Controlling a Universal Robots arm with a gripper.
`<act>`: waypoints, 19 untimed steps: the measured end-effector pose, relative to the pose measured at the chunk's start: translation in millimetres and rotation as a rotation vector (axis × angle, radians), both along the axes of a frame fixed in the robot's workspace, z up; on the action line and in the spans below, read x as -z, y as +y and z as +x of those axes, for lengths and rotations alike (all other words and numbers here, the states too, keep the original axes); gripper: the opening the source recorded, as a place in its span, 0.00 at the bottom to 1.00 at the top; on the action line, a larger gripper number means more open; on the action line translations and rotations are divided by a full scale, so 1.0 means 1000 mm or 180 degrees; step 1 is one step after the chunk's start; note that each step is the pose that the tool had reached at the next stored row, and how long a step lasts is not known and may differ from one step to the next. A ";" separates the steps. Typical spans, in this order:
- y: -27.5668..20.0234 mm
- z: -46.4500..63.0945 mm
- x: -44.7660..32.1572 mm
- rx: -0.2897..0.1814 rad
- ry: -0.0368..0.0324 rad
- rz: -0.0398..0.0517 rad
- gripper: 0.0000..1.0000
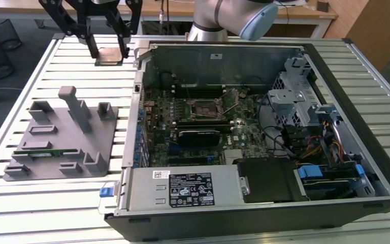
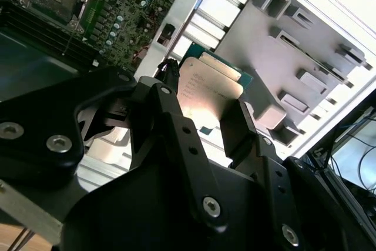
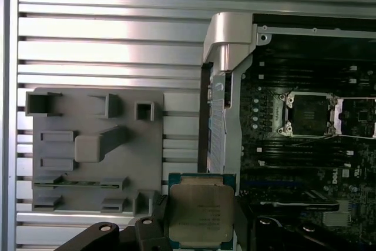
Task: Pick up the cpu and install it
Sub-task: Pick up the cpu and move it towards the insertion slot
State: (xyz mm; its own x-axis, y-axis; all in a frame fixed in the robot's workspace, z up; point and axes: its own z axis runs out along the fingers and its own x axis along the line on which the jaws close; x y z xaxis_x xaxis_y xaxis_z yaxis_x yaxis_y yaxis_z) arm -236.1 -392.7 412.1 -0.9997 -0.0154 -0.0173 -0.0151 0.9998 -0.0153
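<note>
The cpu (image 1: 109,55), a flat square chip with a pale metal top, hangs in the air above the slatted table at the exterior view's upper left, beyond the open computer case. My gripper (image 1: 109,51) is shut on it, with one black finger on each side. In both wrist views the cpu (image 2: 211,86) (image 3: 200,218) sits between the black fingers (image 2: 170,116). The motherboard's empty cpu socket (image 1: 205,108) (image 3: 308,114) lies open inside the case, well away from the chip.
The open computer case (image 1: 357,168) fills the exterior view's right side, its metal wall (image 1: 139,96) standing between gripper and motherboard. A grey fixture block (image 1: 66,137) with upright posts lies on the exterior view's left and holds a green memory stick (image 1: 42,151). Cables and drive cages crowd the case.
</note>
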 end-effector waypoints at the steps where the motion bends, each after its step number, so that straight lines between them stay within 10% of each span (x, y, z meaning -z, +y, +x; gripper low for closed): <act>1: 0.0000 0.001 0.0000 0.0000 0.0000 0.0000 0.53; 19: 0.0000 0.018 0.0000 0.0000 0.0000 0.0000 0.53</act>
State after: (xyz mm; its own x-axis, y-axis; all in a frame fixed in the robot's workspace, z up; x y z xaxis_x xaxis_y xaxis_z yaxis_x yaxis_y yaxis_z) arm -218.0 -392.7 412.1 -0.9997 -0.0153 -0.0172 -0.0151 0.9998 -0.0154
